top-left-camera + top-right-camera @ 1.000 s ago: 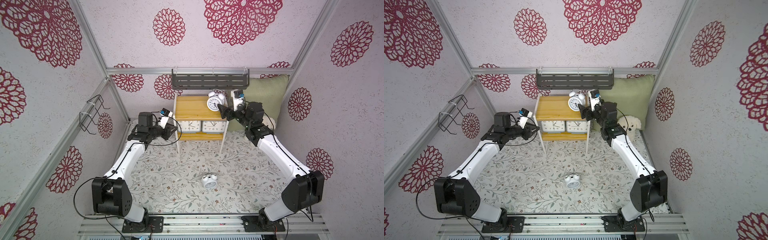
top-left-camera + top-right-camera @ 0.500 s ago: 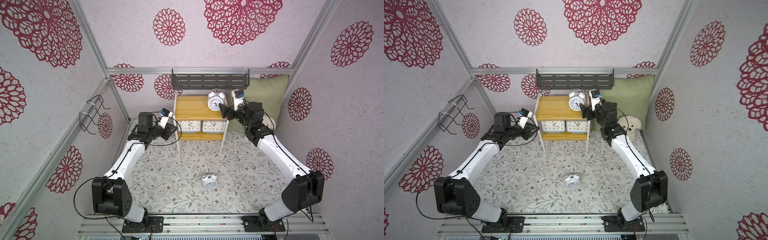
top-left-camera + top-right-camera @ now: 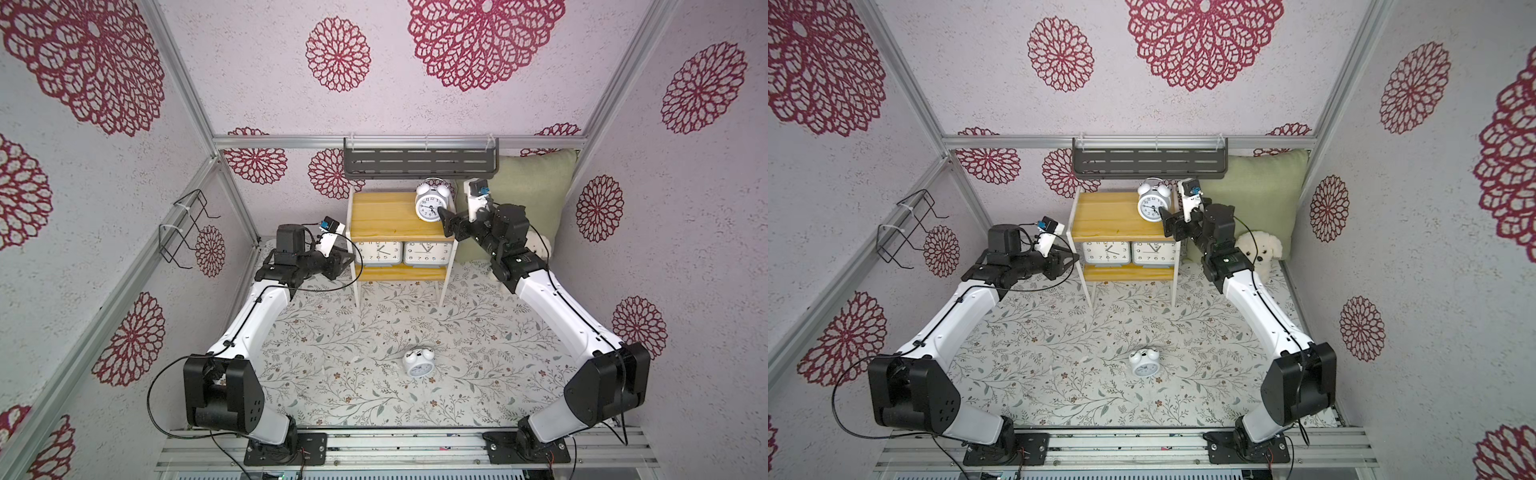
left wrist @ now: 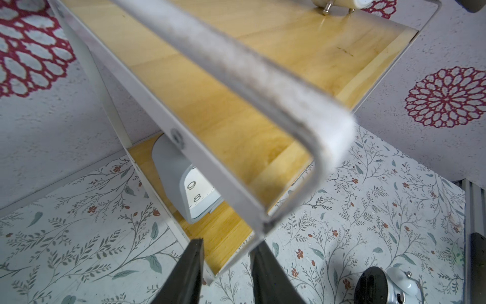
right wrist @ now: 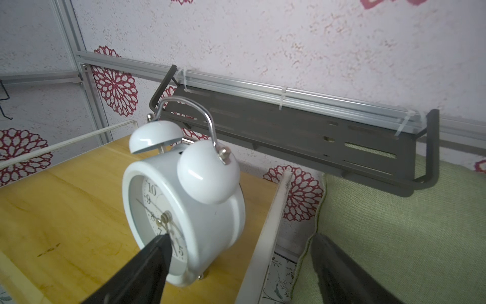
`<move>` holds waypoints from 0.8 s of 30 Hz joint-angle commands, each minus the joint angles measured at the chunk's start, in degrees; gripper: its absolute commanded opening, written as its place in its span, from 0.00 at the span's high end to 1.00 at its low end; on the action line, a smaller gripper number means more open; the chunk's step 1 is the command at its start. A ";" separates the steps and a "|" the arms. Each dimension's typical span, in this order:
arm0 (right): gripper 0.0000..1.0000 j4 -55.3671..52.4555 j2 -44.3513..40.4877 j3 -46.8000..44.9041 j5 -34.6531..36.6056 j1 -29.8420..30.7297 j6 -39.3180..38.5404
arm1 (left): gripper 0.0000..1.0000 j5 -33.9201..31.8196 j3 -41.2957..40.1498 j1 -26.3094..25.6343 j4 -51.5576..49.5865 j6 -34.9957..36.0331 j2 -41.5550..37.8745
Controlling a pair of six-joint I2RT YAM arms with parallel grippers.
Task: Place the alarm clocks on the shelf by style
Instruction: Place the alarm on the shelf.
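Observation:
The shelf (image 3: 386, 216) stands at the back wall. Two grey alarm clocks (image 3: 379, 253) (image 3: 428, 253) sit side by side on its lower board. A white twin-bell clock (image 3: 430, 203) (image 5: 184, 210) stands upright at the right end of the top board. My right gripper (image 3: 449, 222) (image 5: 239, 238) is open wide beside it, one finger before the clock's face and the other outside the shelf's white side frame. Another twin-bell clock (image 3: 417, 363) (image 4: 389, 287) lies on the floral mat. My left gripper (image 3: 351, 259) (image 4: 228, 244) is open, its fingers astride the shelf's left side frame.
A dark grey slotted rack (image 3: 419, 162) hangs on the back wall just above the shelf. A black wire rack (image 3: 183, 228) is on the left wall. A green pillow (image 3: 528, 195) and a white plush dog (image 3: 1262, 245) fill the back right corner behind my right arm.
My left gripper's fingers have parted at the shelf's side frame. The right gripper has widened slightly by the twin-bell clock. Both arms have hardly shifted.

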 commanded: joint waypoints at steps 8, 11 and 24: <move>0.07 2.83 -7.43 -2.93 -0.59 -0.06 -1.03 | 0.54 -4.73 -2.37 -0.13 -0.91 1.35 -5.08; 0.07 2.76 -9.83 -4.85 -0.67 -0.13 -1.54 | 0.52 -6.77 -3.75 -0.14 -1.81 1.48 -7.39; 0.10 2.66 -30.08 -28.50 -11.66 -0.06 -1.47 | 0.53 -7.08 -15.02 -4.94 -3.99 -3.01 -19.89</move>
